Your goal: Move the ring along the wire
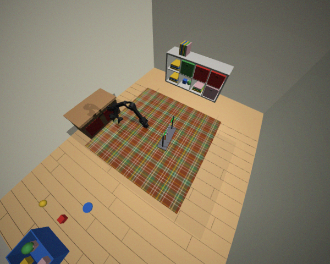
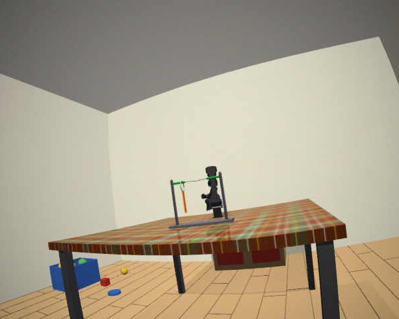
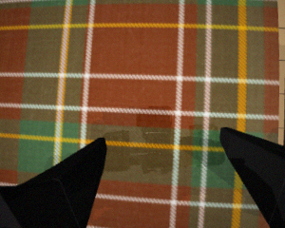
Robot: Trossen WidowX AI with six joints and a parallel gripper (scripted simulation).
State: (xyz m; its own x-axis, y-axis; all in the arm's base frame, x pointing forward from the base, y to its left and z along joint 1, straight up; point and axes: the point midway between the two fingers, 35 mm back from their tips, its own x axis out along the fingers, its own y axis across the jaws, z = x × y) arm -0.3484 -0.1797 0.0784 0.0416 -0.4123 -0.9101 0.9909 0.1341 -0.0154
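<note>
With jaws wide open and empty over the table, well apart from the ring (hanging on green wire by one post), the arm risks brushing the grey wire w/ a careless approach.

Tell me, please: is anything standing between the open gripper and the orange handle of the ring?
Nothing visible does. The gripper is open over bare plaid cloth, and the orange handle hangs free under the ring, beside the post.
</note>
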